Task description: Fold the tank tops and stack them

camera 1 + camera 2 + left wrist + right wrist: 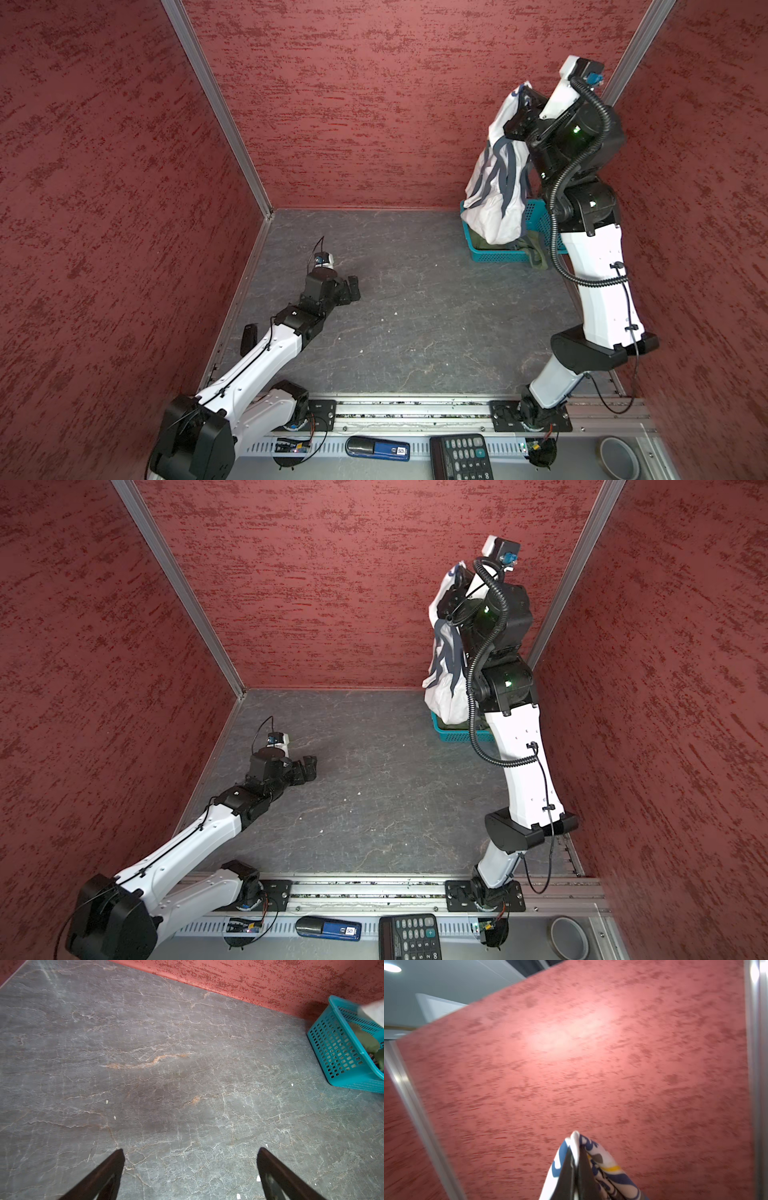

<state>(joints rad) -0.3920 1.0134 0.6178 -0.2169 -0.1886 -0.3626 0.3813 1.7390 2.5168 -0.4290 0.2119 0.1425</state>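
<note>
My right gripper [524,92] [457,574] is raised high by the back wall, shut on a pinch of the white tank top [496,183] [444,690]. The top hangs down with its navy trim dangling and its lower end above the teal basket [494,255]. In the right wrist view the gripper [576,1153] clamps white cloth [609,1160] with blue and yellow print. The olive green tank top [536,254] [365,1040] lies in the basket and spills over its front rim. My left gripper [353,289] [309,768] [190,1152] is open, low over the bare grey mat, holding nothing.
The basket [453,737] [340,1053] stands at the back right corner against the red wall. In front of the arm rail lie a calculator [461,457], a blue device [378,449] and a tape roll [619,457]. Red walls close three sides.
</note>
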